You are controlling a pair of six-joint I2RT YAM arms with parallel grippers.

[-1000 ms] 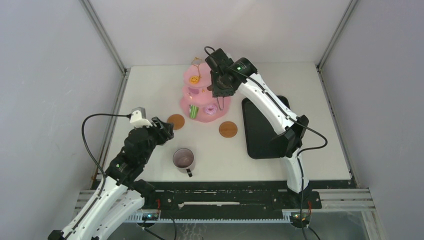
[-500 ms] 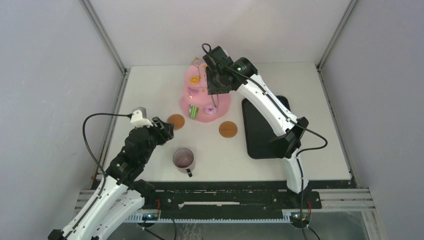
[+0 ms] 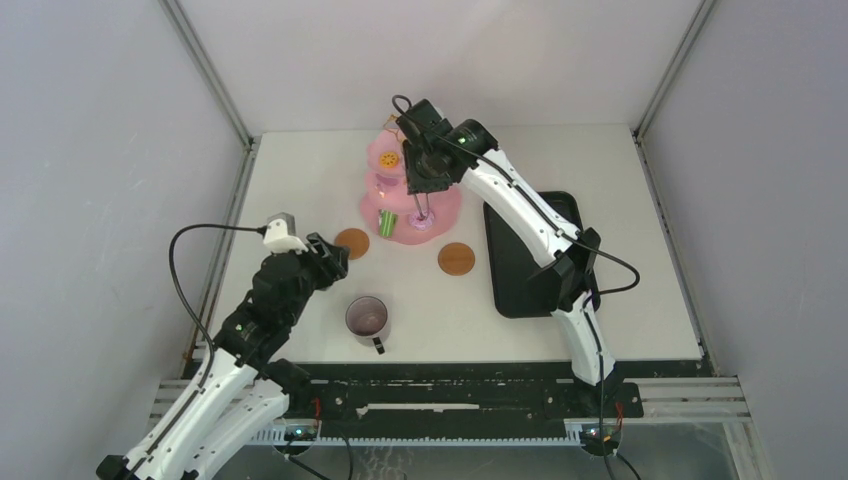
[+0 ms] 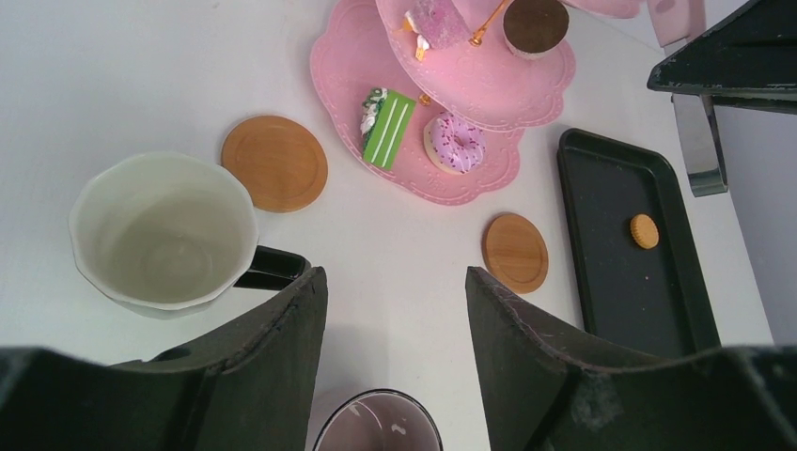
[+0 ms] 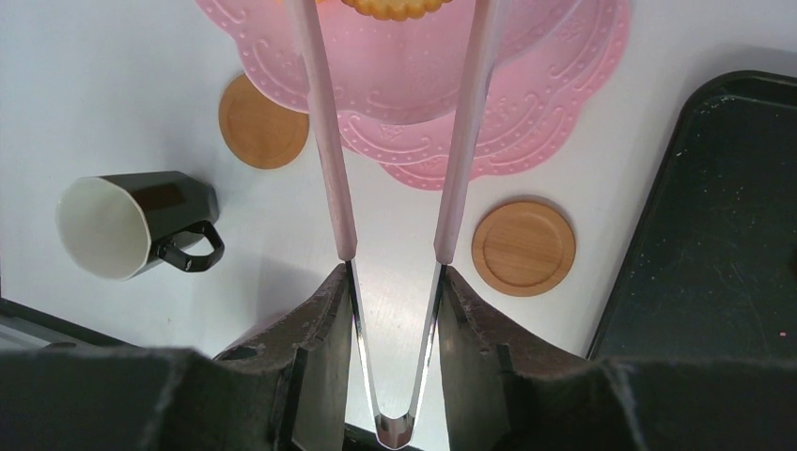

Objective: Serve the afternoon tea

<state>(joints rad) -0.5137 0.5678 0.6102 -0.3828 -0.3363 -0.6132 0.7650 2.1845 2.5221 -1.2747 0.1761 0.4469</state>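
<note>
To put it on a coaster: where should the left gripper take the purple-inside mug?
Probably take the mug by its rim wall from above, one finger inside: it stands upright, mouth open. Its handle points to the near edge, so pinch the left side.

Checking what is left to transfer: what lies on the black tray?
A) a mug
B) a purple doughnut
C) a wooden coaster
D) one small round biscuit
D: the left wrist view shows a single small round biscuit on the black tray; the purple doughnut sits on the pink stand's bottom tier, and the right gripper holds tongs.
</note>
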